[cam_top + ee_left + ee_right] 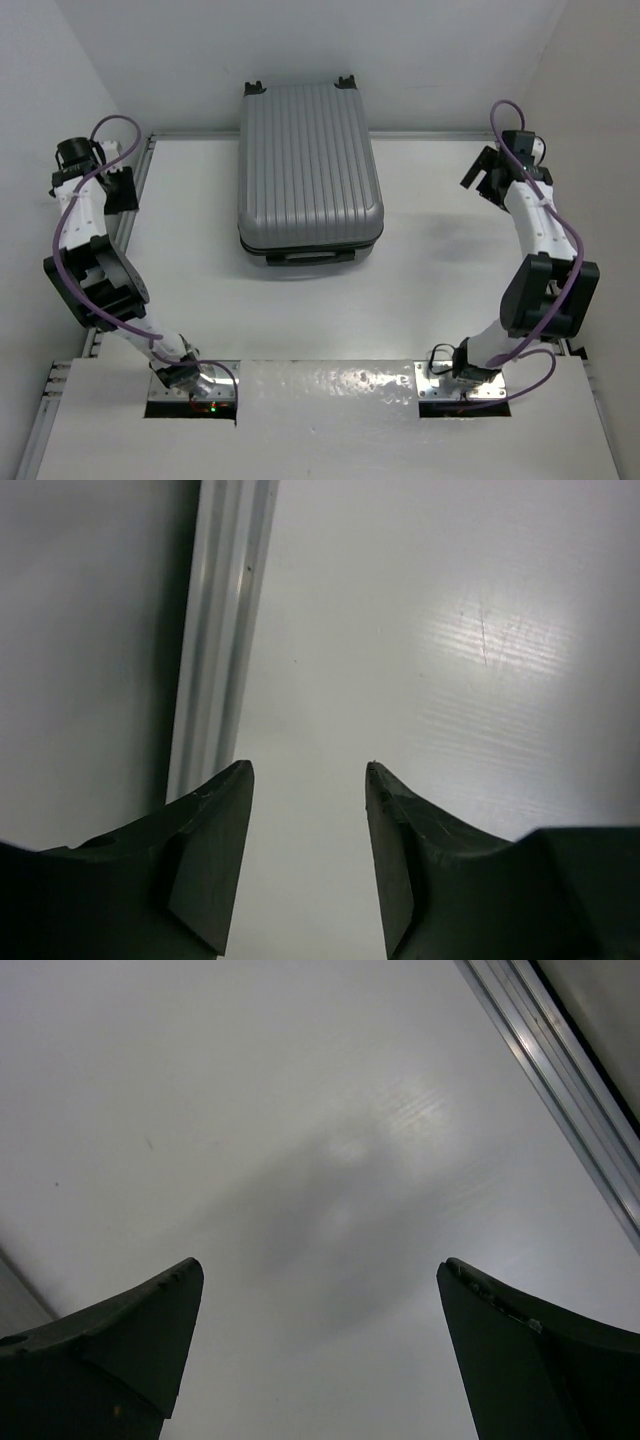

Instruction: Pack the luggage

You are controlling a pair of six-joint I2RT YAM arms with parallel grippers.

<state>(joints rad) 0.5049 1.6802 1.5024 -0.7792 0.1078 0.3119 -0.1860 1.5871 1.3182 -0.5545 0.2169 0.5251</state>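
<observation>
The luggage (pixel 308 165), a silver-grey ribbed hard-shell suitcase, lies flat and closed at the back middle of the white table, its black wheels at the far end and a black handle on its near end. My left gripper (pixel 122 190) hangs over the table's left edge, well to the left of the luggage. In the left wrist view it (pixel 309 772) is open, with only bare tabletop between the fingers. My right gripper (pixel 484 178) is far to the luggage's right. In the right wrist view it (pixel 320 1272) stands wide open and empty.
An aluminium rail (pixel 220 630) runs along the table's left edge right beside my left gripper. A matching rail (pixel 560 1080) borders the right edge. White walls close the table in at the back and on both sides.
</observation>
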